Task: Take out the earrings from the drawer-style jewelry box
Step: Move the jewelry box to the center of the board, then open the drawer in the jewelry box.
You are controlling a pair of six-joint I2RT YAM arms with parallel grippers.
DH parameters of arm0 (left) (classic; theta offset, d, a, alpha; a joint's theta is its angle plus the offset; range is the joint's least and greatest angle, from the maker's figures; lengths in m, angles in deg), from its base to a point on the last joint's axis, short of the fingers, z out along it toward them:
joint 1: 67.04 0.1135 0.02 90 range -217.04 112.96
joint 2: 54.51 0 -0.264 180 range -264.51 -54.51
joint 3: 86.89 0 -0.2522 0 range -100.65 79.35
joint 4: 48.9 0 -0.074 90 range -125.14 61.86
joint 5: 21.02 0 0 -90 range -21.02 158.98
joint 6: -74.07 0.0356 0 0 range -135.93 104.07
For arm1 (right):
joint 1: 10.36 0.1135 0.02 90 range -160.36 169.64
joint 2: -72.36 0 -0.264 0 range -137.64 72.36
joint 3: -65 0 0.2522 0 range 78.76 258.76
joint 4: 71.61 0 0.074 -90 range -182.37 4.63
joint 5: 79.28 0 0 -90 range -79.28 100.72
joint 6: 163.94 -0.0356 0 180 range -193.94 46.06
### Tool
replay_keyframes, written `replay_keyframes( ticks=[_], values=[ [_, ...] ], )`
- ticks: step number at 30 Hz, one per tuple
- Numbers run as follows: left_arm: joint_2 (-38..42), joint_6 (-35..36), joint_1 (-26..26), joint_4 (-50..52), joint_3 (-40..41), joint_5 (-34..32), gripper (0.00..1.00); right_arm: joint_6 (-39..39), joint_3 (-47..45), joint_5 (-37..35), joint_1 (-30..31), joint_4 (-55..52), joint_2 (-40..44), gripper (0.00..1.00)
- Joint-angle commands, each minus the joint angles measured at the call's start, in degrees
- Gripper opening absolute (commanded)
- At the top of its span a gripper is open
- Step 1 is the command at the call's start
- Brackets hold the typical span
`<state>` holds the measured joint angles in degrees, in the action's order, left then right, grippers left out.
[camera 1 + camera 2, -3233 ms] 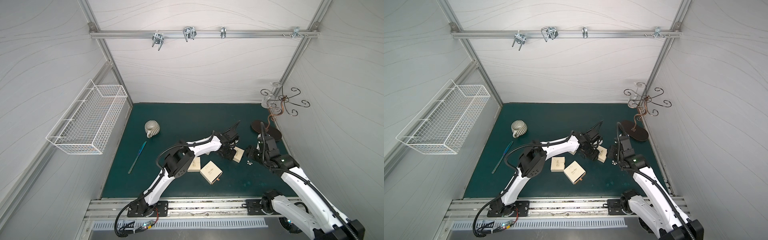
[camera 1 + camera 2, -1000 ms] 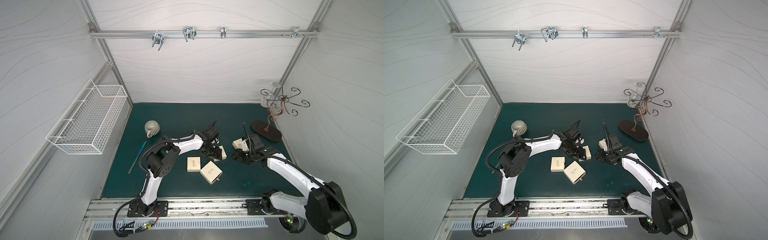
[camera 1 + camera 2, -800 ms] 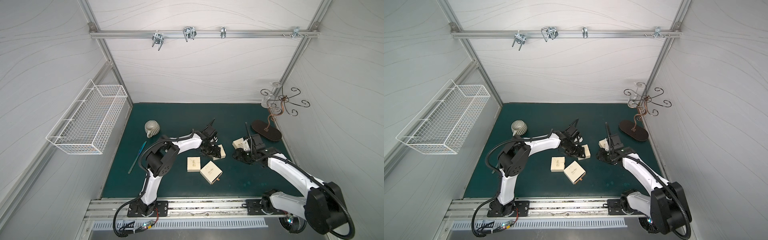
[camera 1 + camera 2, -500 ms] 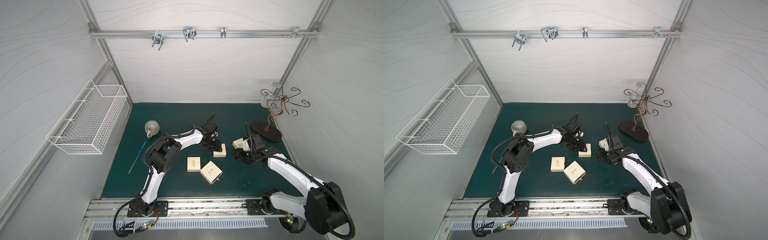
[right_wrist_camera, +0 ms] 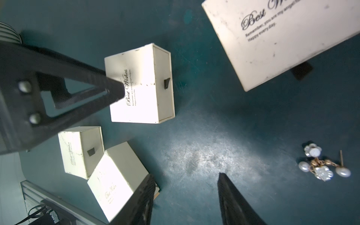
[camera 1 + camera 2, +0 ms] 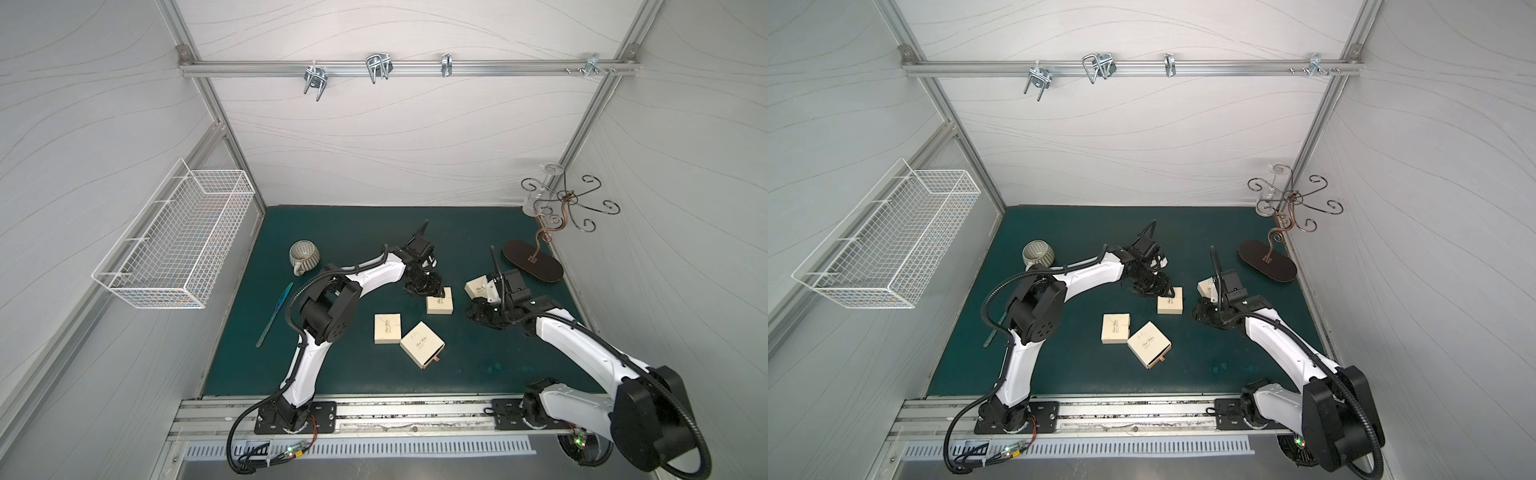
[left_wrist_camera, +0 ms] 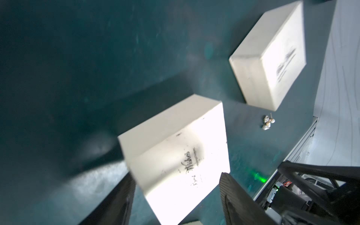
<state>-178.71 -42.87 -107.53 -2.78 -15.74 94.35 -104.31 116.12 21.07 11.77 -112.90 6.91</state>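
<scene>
The earrings (image 5: 323,167), a small cluster of pearl-like beads on gold links, lie loose on the green mat, also seen in the left wrist view as earrings (image 7: 268,122). In the top views I cannot make them out. A cream drawer-style jewelry box (image 6: 439,301) with a black pull tab (image 5: 167,83) lies on the mat. My left gripper (image 7: 176,175) straddles this box, jaws open, with a gap showing at one finger. My right gripper (image 5: 185,175) hangs open over bare mat, nothing between its fingers, with the earrings off to one side.
A second cream box (image 6: 478,286) sits by the right arm. Two more boxes (image 6: 387,328) (image 6: 422,344) lie nearer the front. A striped mug (image 6: 304,255), a teal stick (image 6: 276,311), a jewelry stand (image 6: 534,266) and a wall basket (image 6: 174,245) ring the mat.
Both arms have shifted left from the right side. In the last second the left gripper slid toward the far edge of its box and its jaws narrowed. The right arm has barely moved.
</scene>
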Motion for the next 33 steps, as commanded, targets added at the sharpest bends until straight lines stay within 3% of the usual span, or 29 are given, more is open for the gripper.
replay_keyframes(
  ticks=[1,14,26,33],
  values=[
    [-2.94,0.60,-0.38,1.58,-3.57,1.50,0.61,0.27,-0.21,-0.41,-0.19,-0.49,0.28,0.55],
    [-2.56,2.40,-5.25,2.50,0.30,1.79,0.56,-1.14,-1.81,-0.15,-1.27,1.29,0.59,0.55],
    [-0.98,1.28,-7.11,0.20,4.66,3.40,0.56,-6.03,-6.30,5.65,-8.44,6.99,0.47,0.54],
    [-0.84,1.36,-7.43,0.16,4.82,3.10,0.56,-7.61,-8.62,8.69,-11.34,12.43,-2.48,0.42]
  ],
)
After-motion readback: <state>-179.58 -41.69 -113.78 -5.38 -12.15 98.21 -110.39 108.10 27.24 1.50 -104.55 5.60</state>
